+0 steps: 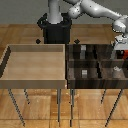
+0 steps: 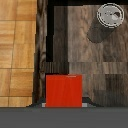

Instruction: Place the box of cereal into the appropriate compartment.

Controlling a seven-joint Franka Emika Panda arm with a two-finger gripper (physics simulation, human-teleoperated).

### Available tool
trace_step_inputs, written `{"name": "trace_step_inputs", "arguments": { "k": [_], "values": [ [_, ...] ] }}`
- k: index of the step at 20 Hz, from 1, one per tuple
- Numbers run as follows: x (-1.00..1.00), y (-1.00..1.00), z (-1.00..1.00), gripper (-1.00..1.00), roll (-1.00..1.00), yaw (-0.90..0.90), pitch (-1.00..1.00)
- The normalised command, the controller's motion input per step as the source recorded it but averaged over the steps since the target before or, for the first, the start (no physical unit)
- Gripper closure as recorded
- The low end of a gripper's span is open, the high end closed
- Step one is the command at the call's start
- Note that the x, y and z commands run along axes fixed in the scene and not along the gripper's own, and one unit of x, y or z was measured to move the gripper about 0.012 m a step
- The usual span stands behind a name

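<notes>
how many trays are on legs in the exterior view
2. A light wooden open tray stands on the exterior view's left; a dark wooden tray divided into compartments stands beside it on the right. Others outside the frame cannot be ruled out.

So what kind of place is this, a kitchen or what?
Probably a simulated sorting bench, not a kitchen: a pale wooden open tray and a dark wooden compartmented tray stand on thin metal legs over a wood-plank floor, with the grey robot arm above.
</notes>
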Motion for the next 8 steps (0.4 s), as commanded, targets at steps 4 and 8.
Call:
{"name": "trace_step_inputs", "arguments": {
  "k": [4, 8],
  "values": [
    [0.0, 0.0, 0.0, -1.0, 0.0, 0.0, 0.0],
    [0.0, 0.0, 0.0, -1.0, 0.0, 0.0, 0.0]
  ]
}}
